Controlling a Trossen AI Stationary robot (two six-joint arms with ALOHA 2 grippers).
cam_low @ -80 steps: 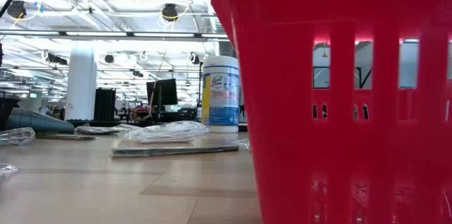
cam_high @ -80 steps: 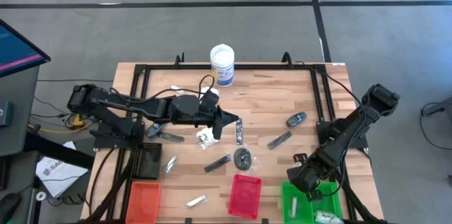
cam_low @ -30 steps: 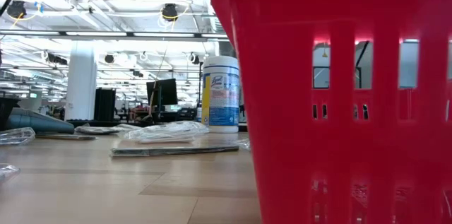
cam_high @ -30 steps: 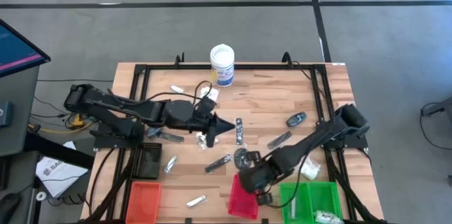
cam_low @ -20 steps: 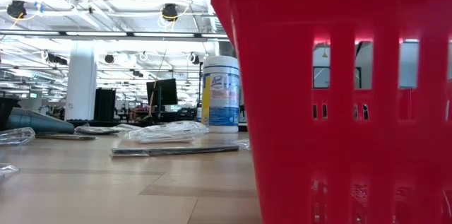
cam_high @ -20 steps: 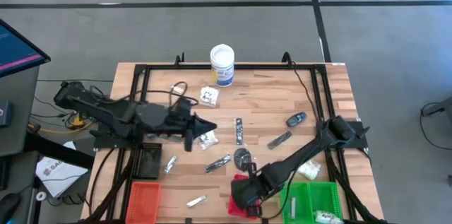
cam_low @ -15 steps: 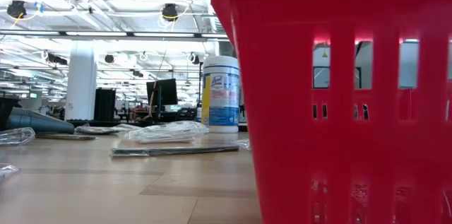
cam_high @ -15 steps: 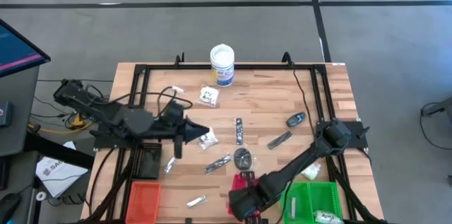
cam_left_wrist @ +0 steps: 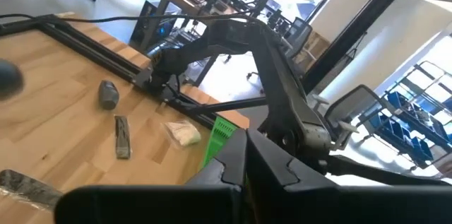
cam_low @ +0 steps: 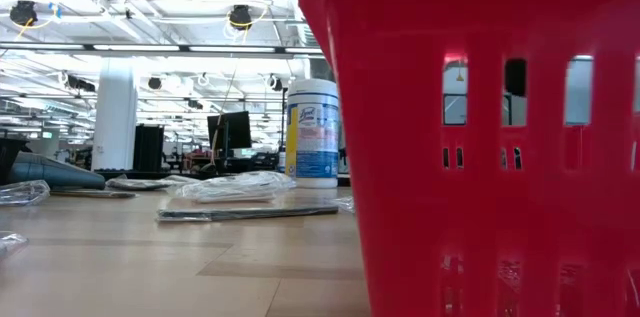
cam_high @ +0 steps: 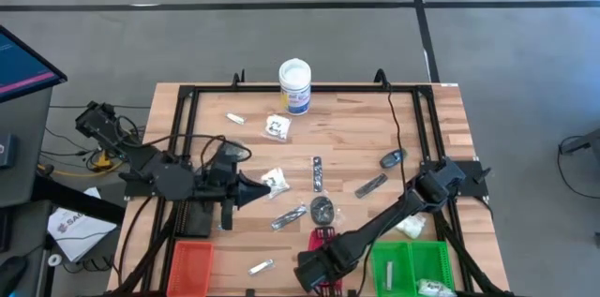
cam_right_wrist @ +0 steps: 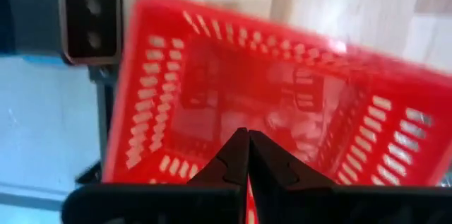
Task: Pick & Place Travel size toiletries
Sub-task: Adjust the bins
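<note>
The travel size toiletries lie scattered on the wooden table: clear packets (cam_high: 274, 180) (cam_high: 277, 126), a dark disc (cam_high: 322, 209), slim sticks (cam_high: 317, 172) (cam_high: 289, 215), a silvery stick (cam_high: 371, 185) and a dark oval piece (cam_high: 394, 158). My left gripper (cam_high: 262, 190) hovers at the table's left, pointing right, just left of the nearer clear packet, shut (cam_left_wrist: 244, 162) with nothing seen between its fingers. My right gripper (cam_high: 319, 258) points down over the red tray (cam_high: 325, 236), shut (cam_right_wrist: 244, 148), with nothing seen in it. The tray's floor (cam_right_wrist: 233, 104) is blurred.
A white tub with a blue label (cam_high: 294, 84) stands at the far edge. An orange tray (cam_high: 190, 264) sits near left and a green tray (cam_high: 412, 267) near right, with a white packet (cam_high: 410, 226) beside it. In the low view the red tray (cam_low: 480, 137) fills the right half.
My left gripper has drawn back toward the table's left edge and somewhat nearer, staying shut. My right gripper has gone toward the near edge and over the red tray, also shut. The toiletries on the table have stayed in place.
</note>
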